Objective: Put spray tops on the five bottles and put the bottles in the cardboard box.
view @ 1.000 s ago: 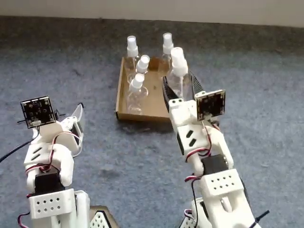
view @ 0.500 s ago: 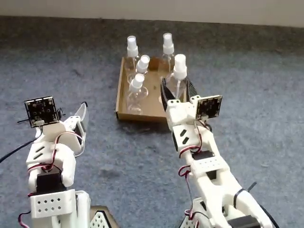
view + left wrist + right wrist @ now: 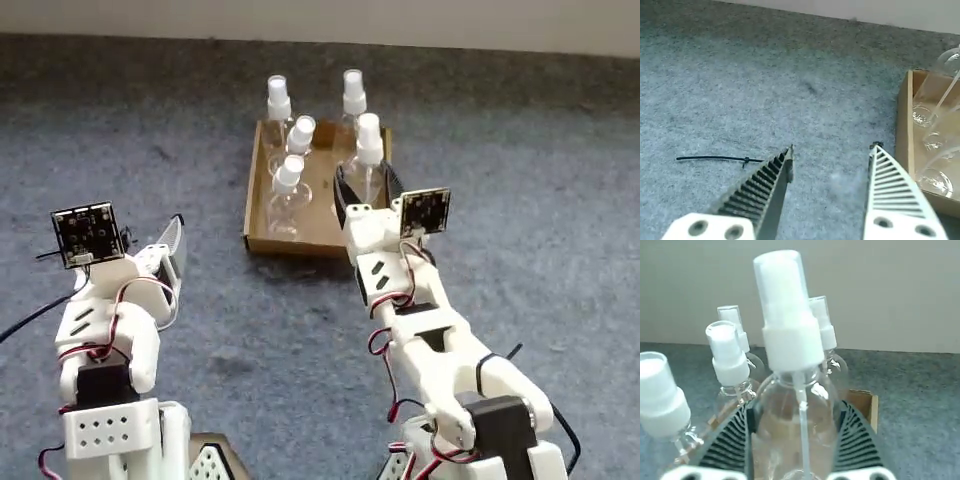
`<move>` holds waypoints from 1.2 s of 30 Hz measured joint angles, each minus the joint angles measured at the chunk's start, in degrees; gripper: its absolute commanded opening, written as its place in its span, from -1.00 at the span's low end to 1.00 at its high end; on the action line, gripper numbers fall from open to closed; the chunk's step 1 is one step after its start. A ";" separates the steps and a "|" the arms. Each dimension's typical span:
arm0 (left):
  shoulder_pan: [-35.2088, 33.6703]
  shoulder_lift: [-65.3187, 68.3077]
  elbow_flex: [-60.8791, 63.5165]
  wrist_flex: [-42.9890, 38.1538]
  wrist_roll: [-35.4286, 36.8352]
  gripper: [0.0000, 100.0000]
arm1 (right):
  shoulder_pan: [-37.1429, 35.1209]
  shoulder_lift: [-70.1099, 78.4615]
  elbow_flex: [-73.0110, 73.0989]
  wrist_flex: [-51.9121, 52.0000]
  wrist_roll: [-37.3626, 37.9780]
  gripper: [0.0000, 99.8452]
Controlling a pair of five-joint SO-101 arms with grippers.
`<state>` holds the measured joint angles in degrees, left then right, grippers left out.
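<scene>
Since everything here turns on the cardboard box (image 3: 250,195), we place each thing against it.

In the high view, the right gripper (image 3: 366,190) is at the box's near right corner, clenched around the fifth bottle (image 3: 367,172). This bottle stands upright, long axis vertical, with its spray top (image 3: 369,135) fitted. It sits over the box's floor, just inside the near wall. The fingers hide its base, so we cannot tell whether it rests on the floor. The four other bottles (image 3: 288,185), all capped, stand toward the box's left and far sides. The left gripper (image 3: 172,250) hangs over the carpet (image 3: 520,180), well apart from the box on its left side.

In the left wrist view, the left gripper (image 3: 832,147) is spread wide and holds nothing. The box's side wall (image 3: 903,125) lies beyond one fingertip, with clear bottle bases inside it. A black cable tie (image 3: 715,159) lies on the carpet, farther from the box than the gripper is.

In the right wrist view, the toothed fingers (image 3: 855,440) press both sides of the fifth bottle's glass body (image 3: 792,420), and its dip tube (image 3: 801,410) runs straight down the middle. The other bottles crowd close behind it, deeper in the box, and a corner of the box (image 3: 867,402) shows just past the grip.

We judge that the coming move belongs to the right arm alone. The box floor lies directly beneath an upright bottle, so a short straight lowering and a release should finish it. Any drift toward the neighbours could tip them.
</scene>
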<state>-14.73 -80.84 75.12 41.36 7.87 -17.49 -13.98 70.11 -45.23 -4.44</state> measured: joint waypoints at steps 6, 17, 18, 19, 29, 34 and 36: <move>0.00 0.00 0.00 0.00 0.00 -0.55 | 0.00 4.48 -2.37 0.00 0.00 -0.99; 0.00 0.09 1.93 0.00 0.00 -0.55 | 0.35 8.18 -2.99 0.00 0.00 -0.99; 0.00 0.09 2.02 0.00 0.00 -0.55 | 0.35 8.70 -3.69 0.00 0.00 -0.99; 0.00 0.09 2.02 0.00 0.00 -0.55 | 0.35 9.41 -4.22 0.00 0.00 -0.99; 0.00 0.09 2.02 0.00 0.00 -0.55 | 0.35 12.31 -6.68 0.00 0.00 -0.99; 0.00 0.09 2.02 0.00 0.00 -0.55 | 0.35 12.31 -6.68 0.00 0.00 -0.99; 0.00 0.09 2.02 0.00 0.00 -0.55 | 0.35 12.31 -6.68 0.00 0.00 -0.99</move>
<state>-14.73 -80.75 77.14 41.36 7.87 -17.14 -1.67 63.43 -45.23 -4.44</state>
